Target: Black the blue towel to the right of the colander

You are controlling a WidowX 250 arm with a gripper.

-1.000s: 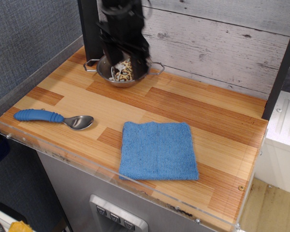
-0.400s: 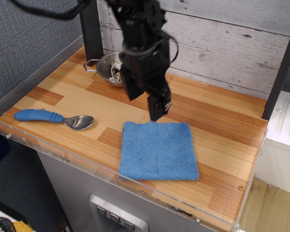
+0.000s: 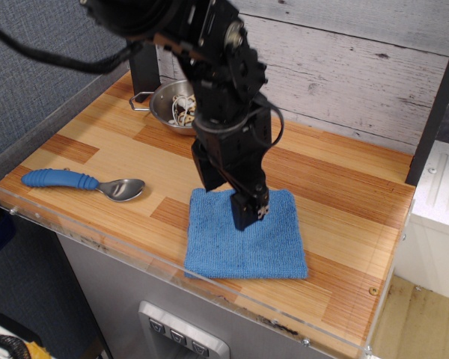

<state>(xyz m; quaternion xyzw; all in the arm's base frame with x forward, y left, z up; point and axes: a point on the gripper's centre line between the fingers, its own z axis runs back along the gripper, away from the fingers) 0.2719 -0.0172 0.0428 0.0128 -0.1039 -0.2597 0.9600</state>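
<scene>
Left to right: blue-handled spoon (image 3: 82, 182) lying near the front-left edge, clear of everything. Colander (image 3: 172, 107) at the back by the dark post (image 3: 142, 45), spotted beige item inside, partly hidden by the arm. Gripper (image 3: 236, 202) pointing down over the blue towel (image 3: 245, 232), at the towel's upper-left part; fingers look open, holding nothing, contact with the cloth can't be confirmed. Towel lies flat near the front, well apart from the colander.

Risks, my read: pinching only one terry layer and slipping; dragging could bunch the cloth; arm swing could clip the colander handle.

Surface: striped wood counter (image 3: 337, 187) with clear acrylic rim; whitewashed plank backdrop, grey fabric wall on the left.
</scene>
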